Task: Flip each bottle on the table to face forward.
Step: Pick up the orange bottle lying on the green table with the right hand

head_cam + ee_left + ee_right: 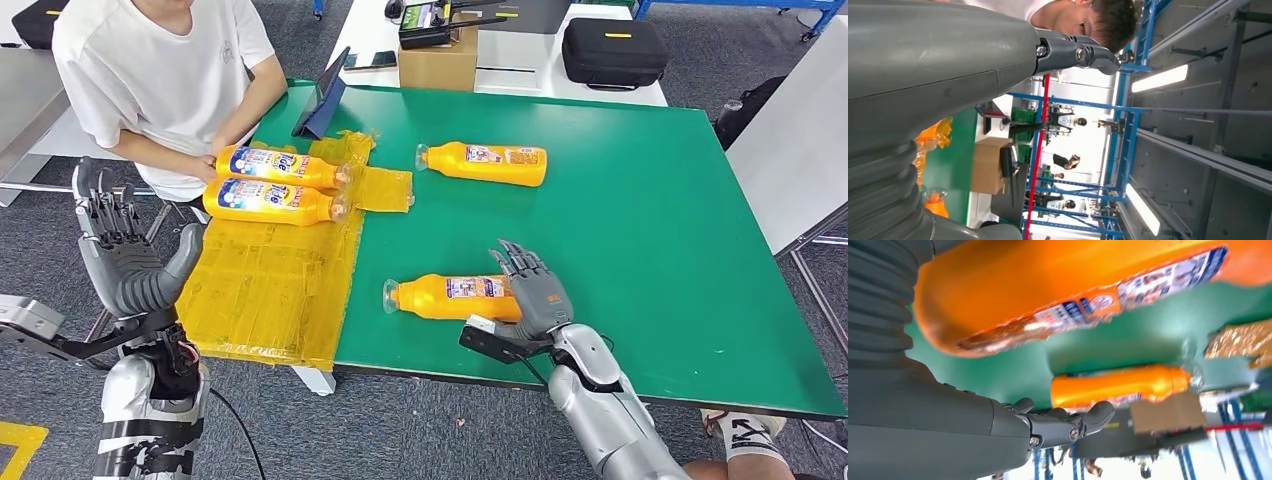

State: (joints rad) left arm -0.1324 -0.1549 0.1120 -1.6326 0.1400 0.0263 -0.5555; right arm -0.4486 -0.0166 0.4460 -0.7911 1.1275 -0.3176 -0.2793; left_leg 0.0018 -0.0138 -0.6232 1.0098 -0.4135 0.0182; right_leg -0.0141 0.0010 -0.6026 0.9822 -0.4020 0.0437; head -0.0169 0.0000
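— On the near side of the green table (650,250), see the right hand (535,290)? It hovers beside the wide end of the nearest bottle (450,297), fingers stretched out toward the far edge and a little apart.

— Is it gripping it?

— No. From above, the palm is just off the bottle's end with the fingers straight, not wrapped round. The wrist camera shows the orange bottle close to the hand, thumb (1068,425) stuck out to one side. The silver forearm comes up from the near edge at a slant.

— And that bottle lies how?

— On its side, neck pointing left, small label facing up, close to the near edge of the table.

— The other arm?

— The left hand (125,255) is raised off to the left, away from the table, palm upright, fingers pointing up and spread, holding nothing. Thumb sticks out toward the table.

— Where are the rest?

— One more bottle (485,163) lies on its side farther back near the middle, neck to the left, small label up. Two bottles (275,183) lie side by side on the yellow sheet (265,290) at the left end, big blue-and-white labels up, necks pointing right. A person in a white shirt (150,70) sits behind them, hands on those two.

— Anything else back there?

— A cardboard box (438,62) and a black case (612,50) on the white table beyond.
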